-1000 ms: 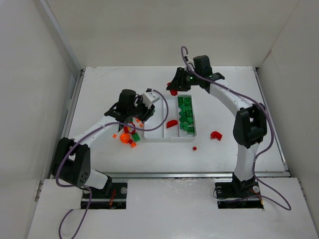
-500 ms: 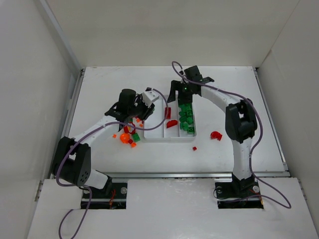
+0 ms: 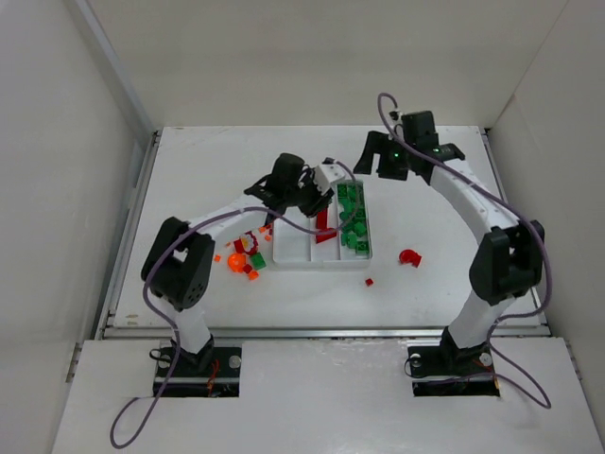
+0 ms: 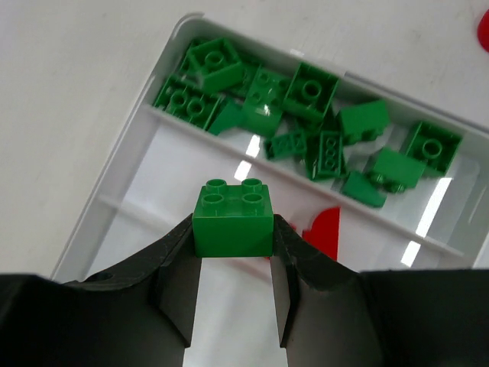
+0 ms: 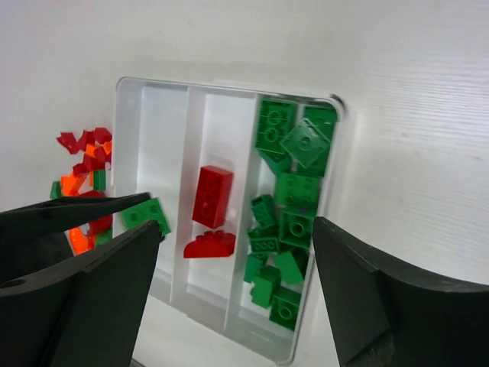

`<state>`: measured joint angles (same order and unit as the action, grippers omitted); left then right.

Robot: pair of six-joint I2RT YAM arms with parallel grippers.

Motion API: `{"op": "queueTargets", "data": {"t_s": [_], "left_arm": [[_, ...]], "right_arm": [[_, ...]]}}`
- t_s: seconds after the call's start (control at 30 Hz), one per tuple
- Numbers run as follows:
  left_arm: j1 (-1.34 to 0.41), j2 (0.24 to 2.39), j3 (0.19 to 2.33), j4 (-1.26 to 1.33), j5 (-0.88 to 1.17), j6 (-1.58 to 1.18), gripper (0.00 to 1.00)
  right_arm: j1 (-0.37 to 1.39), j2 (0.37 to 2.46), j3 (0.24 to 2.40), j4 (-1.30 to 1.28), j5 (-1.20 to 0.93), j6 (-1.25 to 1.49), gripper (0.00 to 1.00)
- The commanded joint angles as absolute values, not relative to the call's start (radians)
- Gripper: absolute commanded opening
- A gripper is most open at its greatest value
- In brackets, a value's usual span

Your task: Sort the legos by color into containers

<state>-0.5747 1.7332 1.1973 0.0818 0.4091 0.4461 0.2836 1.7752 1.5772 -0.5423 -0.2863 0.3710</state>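
Observation:
My left gripper (image 3: 315,196) hangs over the white tray (image 3: 284,259), shut on a green lego brick (image 4: 233,219) pinched between its two fingers. Below it lie the tray's middle container with a red piece (image 4: 327,232) and the container of several green legos (image 4: 309,88). My right gripper (image 3: 378,163) is open and empty, above the table beyond the tray's far right corner. Its wrist view shows a red brick (image 5: 212,195) and a red arched piece (image 5: 210,245) in the middle container, green legos (image 5: 286,206) in the right one, and the held green brick (image 5: 147,214).
A loose pile of red, orange and green legos (image 3: 244,257) lies left of the tray. A red curved piece (image 3: 409,256) and a tiny red one (image 3: 369,282) lie on the table right of the tray. White walls enclose the table.
My left gripper carried the green brick right, from the pile to above the tray. My right gripper opened, left a red brick in the middle container and drew back to the right.

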Motion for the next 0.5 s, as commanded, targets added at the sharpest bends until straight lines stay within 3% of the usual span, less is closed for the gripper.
{"op": "queueTargets", "data": {"t_s": [0.0, 0.07, 0.17, 0.47], "left_arm": [[-0.633, 1.810, 1.331, 0.067, 0.436, 0.431, 0.00], [-0.670, 1.874, 1.365, 0.096, 0.436, 0.422, 0.02], [-0.693, 1.942, 1.413, 0.156, 0.436, 0.399, 0.12], [-0.733, 2.129, 1.624, 0.123, 0.426, 0.310, 0.20]], "right_arm": [[0.269, 1.666, 1.511, -0.532, -0.204, 0.341, 0.86], [0.259, 1.622, 1.476, -0.555, -0.170, 0.331, 0.86], [0.250, 1.586, 1.453, -0.566, -0.129, 0.322, 0.88], [0.206, 1.598, 1.520, -0.683, -0.094, 0.209, 0.90]]}}
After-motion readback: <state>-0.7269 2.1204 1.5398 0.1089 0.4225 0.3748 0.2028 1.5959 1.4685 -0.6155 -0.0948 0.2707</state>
